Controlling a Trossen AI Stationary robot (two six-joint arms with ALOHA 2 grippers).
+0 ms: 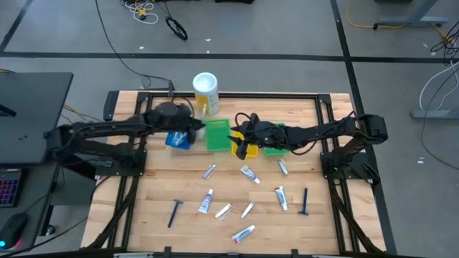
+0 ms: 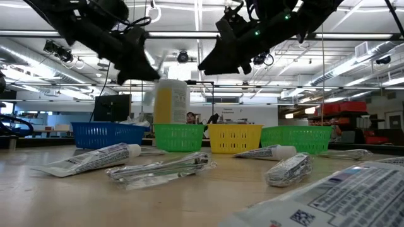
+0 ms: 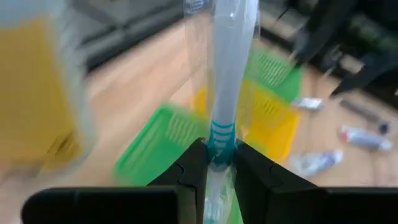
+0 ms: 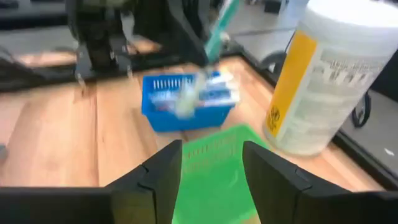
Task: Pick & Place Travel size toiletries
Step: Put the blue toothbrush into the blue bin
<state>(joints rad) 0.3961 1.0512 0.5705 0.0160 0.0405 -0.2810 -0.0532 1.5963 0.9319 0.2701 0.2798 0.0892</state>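
A tall white-and-yellow cylindrical canister [image 1: 205, 92] stands at the far edge of the wooden slat table [image 1: 158, 201], just behind and between the two grippers. Four small plastic mesh bins sit in a row beneath the grippers: a blue bin [image 1: 179, 139], a green bin [image 1: 217, 135], a yellow bin [image 2: 235, 137] and a second green bin [image 2: 297, 138]. The left gripper [image 3: 219, 163] hovers above the blue bin with its fingers pressed onto a slim white-and-teal toothbrush in clear wrap [image 3: 225, 81], which stands upright between them. The right gripper [image 4: 210, 163] hangs above the left edge of the yellow bin, beside the first green bin, with its fingers spread apart and nothing between them. The blue bin, ahead of the right gripper, contains white packaged items [image 4: 198, 95]; the contents of the other bins cannot be determined. The remaining toiletries lie scattered on the table nearer the front edge than both grippers: small white toothpaste tubes [image 1: 249, 173], small silver tubes [image 1: 209, 170] and dark blue razors [image 1: 305, 201].
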